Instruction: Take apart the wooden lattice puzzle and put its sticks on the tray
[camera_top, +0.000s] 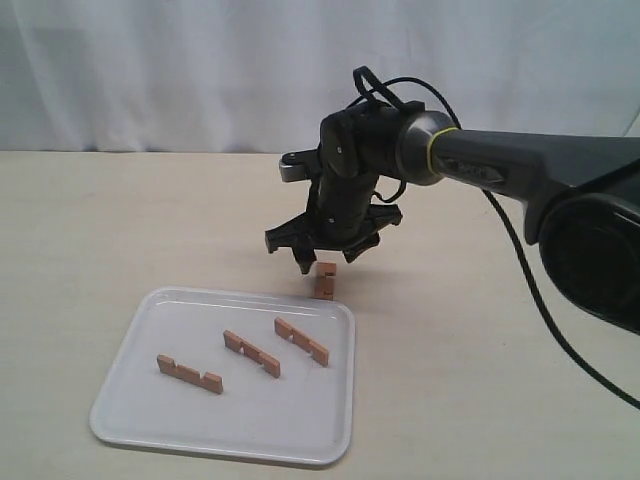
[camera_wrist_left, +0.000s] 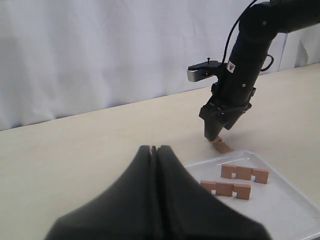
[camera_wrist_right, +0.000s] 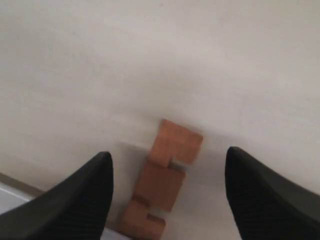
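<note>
Last stick (camera_wrist_right: 165, 182) lies on the table (camera_top: 100, 220) directly beneath my spread right gripper (camera_wrist_right: 168, 150), its length running between the fingers (camera_wrist_right: 75, 200), apparently just outside the tray (camera_top: 120, 420); left gripper (camera_wrist_left: 154, 150) clenched, farther off.

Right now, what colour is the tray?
The tray is plain white, clearest in the exterior view.

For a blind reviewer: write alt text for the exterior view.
The open right gripper hovers over one stick lying on the table just beyond the white tray. Three more sticks lie apart on the tray.
</note>
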